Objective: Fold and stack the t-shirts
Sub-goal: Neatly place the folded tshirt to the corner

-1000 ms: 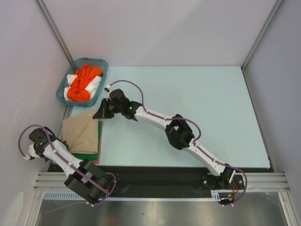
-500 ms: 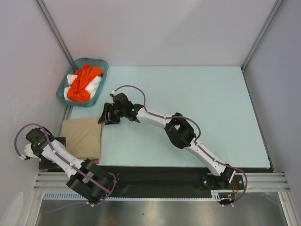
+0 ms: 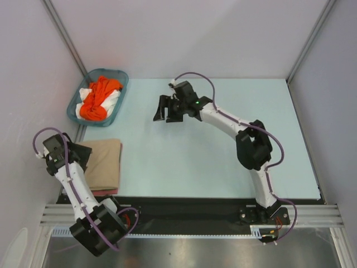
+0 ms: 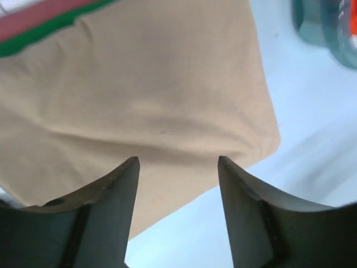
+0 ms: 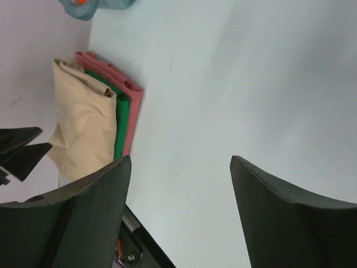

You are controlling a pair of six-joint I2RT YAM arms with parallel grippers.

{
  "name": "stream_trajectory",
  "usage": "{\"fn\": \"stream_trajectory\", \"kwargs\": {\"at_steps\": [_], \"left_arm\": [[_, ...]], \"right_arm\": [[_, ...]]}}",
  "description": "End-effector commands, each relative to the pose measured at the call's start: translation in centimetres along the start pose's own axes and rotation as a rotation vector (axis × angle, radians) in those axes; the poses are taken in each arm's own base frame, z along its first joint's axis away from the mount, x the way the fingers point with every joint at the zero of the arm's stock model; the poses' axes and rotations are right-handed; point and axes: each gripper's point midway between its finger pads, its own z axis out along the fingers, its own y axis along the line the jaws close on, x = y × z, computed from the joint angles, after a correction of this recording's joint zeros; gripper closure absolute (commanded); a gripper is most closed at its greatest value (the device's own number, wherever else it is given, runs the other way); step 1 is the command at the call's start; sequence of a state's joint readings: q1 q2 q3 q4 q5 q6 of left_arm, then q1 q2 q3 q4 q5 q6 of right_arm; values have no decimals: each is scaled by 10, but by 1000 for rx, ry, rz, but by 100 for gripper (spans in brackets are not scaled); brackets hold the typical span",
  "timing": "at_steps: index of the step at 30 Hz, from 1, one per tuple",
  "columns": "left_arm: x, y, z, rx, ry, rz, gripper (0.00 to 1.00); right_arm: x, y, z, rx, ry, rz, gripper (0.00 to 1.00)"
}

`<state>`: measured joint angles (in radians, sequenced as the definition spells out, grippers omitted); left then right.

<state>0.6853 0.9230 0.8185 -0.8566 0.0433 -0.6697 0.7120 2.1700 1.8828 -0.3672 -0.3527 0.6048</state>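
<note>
Here the tan t-shirt lies just under the wide-spread, empty left gripper.

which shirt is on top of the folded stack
The tan-beige shirt; it covers the dark green shirt and the reddish shirt, whose edges peek out beneath it.

Left gripper and right gripper both gape.

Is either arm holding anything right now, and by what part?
Nothing. The left end effector is open over the tan shirt; the right end effector is open over the table.
</note>
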Motion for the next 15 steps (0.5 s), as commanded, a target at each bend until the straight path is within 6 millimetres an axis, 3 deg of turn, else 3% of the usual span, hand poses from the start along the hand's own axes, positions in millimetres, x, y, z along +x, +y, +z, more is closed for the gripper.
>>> {"fn": "stream_trajectory", "kwargs": {"at_steps": [1, 2, 3, 5, 8, 11, 14, 15], "left_arm": [[31, -13, 14, 132, 109, 19, 39], [38, -10, 18, 137, 123, 3, 50], [50, 1, 24, 118, 139, -14, 72], [60, 11, 28, 96, 156, -45, 95], [75, 23, 28, 49, 195, -80, 100], [73, 31, 25, 2, 182, -81, 100], [54, 26, 15, -16, 135, -45, 100], [37, 18, 6, -8, 91, -33, 100]], "right_arm": [[14, 6, -28, -31, 27, -50, 23], [25, 2, -28, -42, 53, -20, 26], [27, 6, -30, -54, 53, -21, 28], [33, 12, -28, -75, 63, -29, 33], [42, 17, -16, -92, 73, -36, 39], [48, 25, 0, -123, 85, -3, 44], [53, 38, 13, -144, 97, -14, 44], [54, 41, 16, -149, 101, -18, 44]]}}
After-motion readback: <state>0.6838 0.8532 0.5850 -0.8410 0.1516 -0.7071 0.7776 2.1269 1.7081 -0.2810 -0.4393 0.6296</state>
